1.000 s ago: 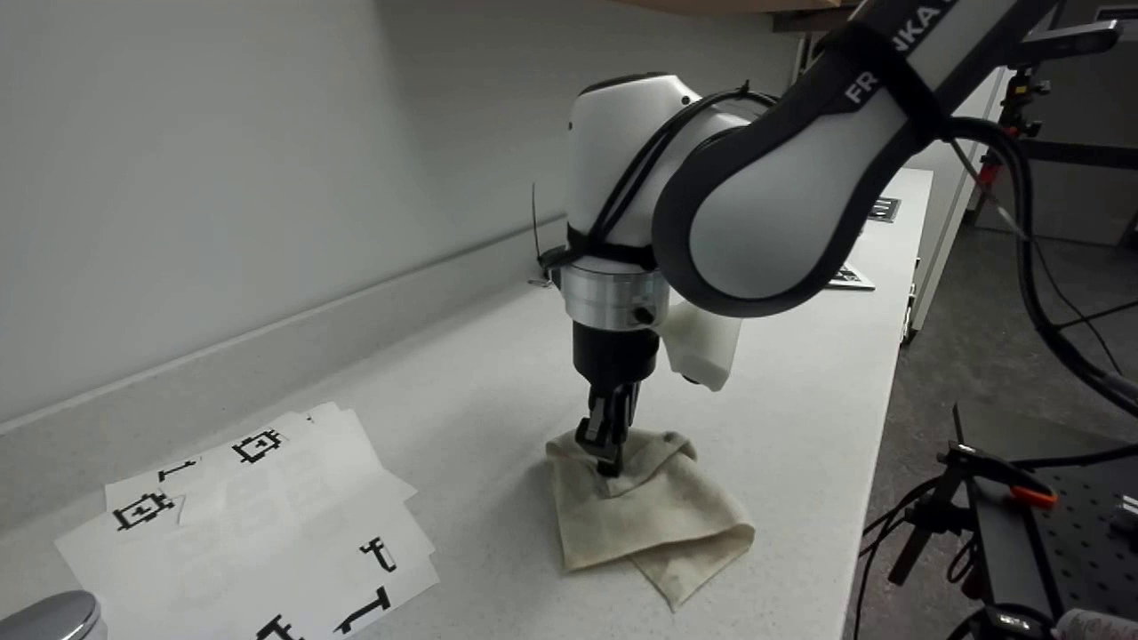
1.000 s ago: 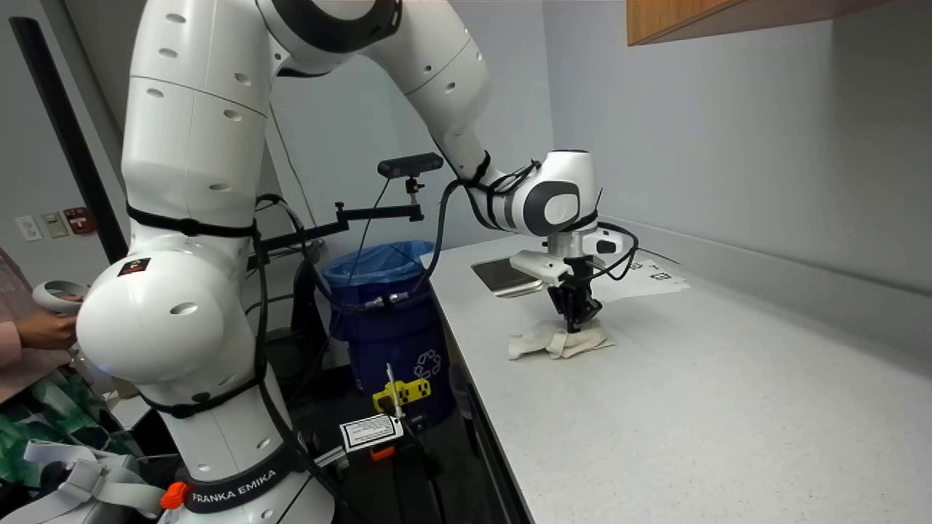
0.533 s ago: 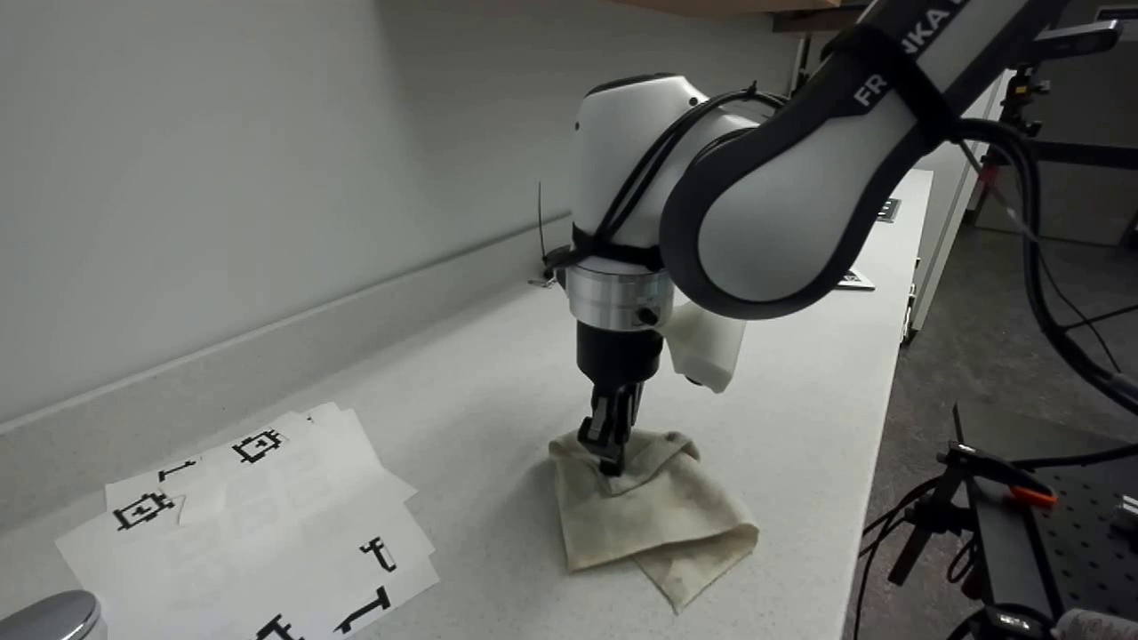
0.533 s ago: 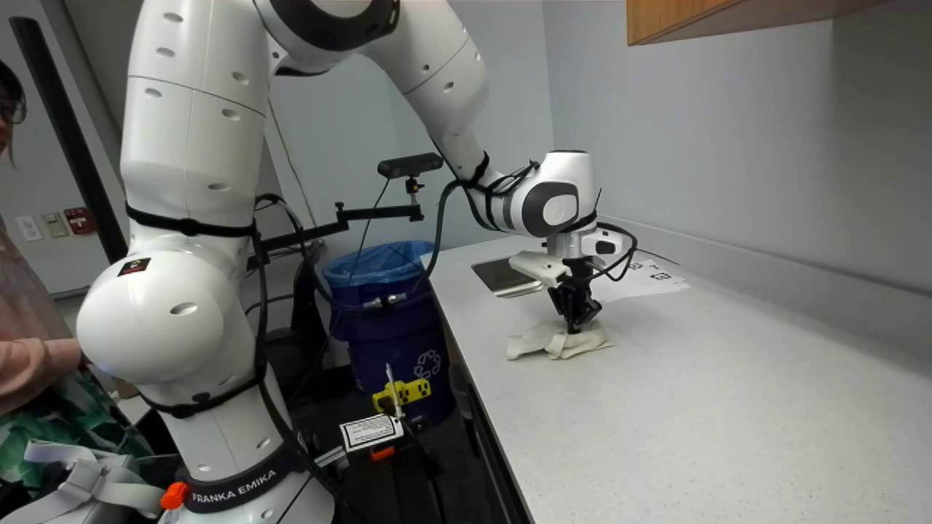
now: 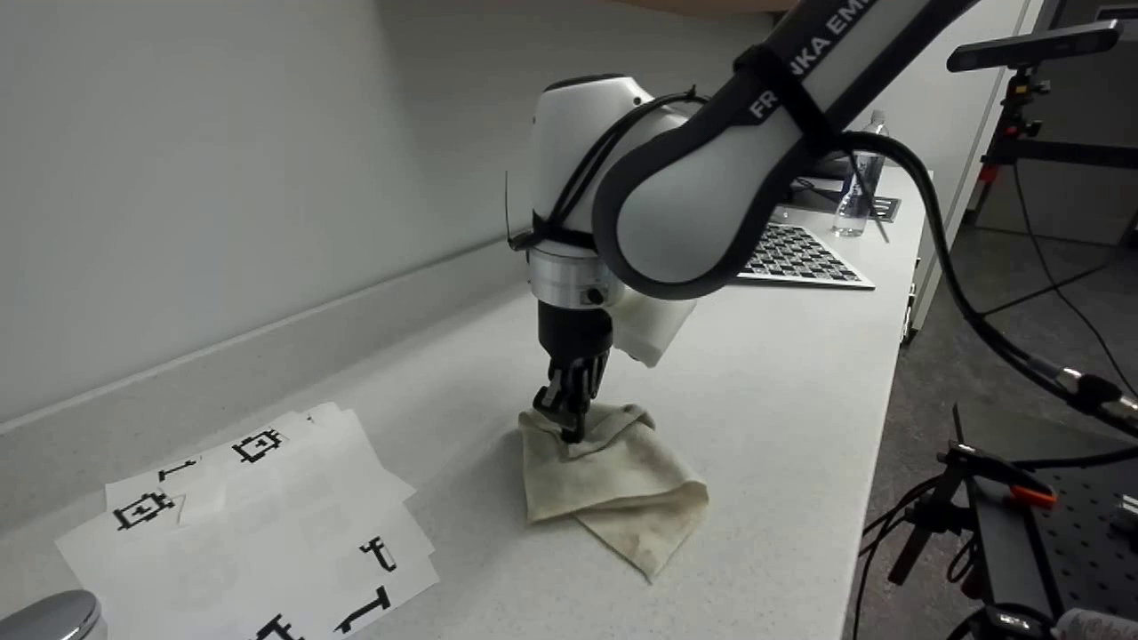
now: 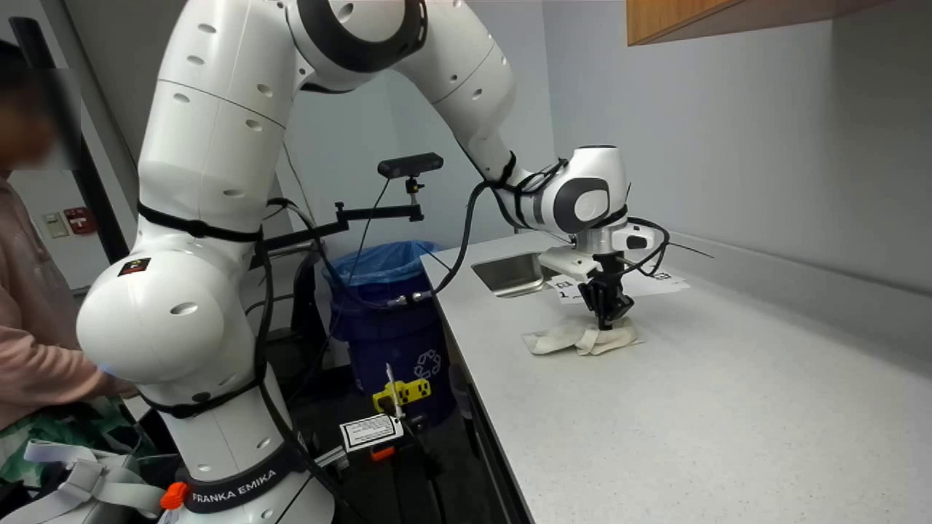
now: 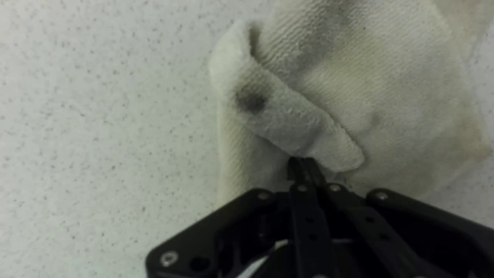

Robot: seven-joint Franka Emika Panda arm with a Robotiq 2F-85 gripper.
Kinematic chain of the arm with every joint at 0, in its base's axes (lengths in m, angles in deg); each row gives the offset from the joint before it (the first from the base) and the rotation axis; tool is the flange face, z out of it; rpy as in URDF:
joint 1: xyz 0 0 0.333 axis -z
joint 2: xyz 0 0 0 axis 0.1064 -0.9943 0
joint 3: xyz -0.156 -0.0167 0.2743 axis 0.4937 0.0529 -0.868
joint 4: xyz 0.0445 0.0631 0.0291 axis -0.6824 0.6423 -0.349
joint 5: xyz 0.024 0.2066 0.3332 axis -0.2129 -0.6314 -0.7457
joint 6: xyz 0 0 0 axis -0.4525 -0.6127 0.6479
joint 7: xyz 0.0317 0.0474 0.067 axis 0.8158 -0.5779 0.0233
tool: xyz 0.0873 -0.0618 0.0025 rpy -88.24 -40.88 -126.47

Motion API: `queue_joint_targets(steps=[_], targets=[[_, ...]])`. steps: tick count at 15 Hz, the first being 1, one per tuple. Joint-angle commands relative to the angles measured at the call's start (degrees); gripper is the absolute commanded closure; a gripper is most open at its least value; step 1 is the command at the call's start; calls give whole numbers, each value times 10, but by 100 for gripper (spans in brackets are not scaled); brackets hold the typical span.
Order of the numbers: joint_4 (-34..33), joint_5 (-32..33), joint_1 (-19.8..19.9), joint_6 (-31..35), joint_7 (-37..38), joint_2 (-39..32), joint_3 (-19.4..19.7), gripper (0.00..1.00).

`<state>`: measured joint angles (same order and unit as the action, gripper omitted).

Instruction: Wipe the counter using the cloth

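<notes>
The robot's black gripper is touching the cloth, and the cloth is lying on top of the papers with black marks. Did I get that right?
Nearly! The cloth isn't on the papers: in an exterior view it lies right on the counter, with a gap between it and them. The black gripper is touching the cloth, as you said.

This looks like a lab. A mounted camera point(image 6: 410, 165), checkered board point(image 5: 800, 259) and marker sheets point(image 5: 267, 520) (overlapping on the counter point(image 5: 765, 400)) show it.
</notes>
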<state>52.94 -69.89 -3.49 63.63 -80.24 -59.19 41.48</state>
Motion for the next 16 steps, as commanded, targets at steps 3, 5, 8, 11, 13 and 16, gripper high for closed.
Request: queue_joint_targets(steps=[3, 5, 8, 11, 13, 16], targets=[[-148, 10, -7, -58, 19, -92, 21, 100], [-196, 9, -6, -75, 22, -115, 26, 100], [-273, 13, -10, -93, 32, -151, 37, 100], [-350, 14, -9, -110, 42, -185, 44, 100], [-390, 10, -7, -124, 44, -201, 43, 100], [-420, 5, -3, -141, 43, -208, 40, 100]])
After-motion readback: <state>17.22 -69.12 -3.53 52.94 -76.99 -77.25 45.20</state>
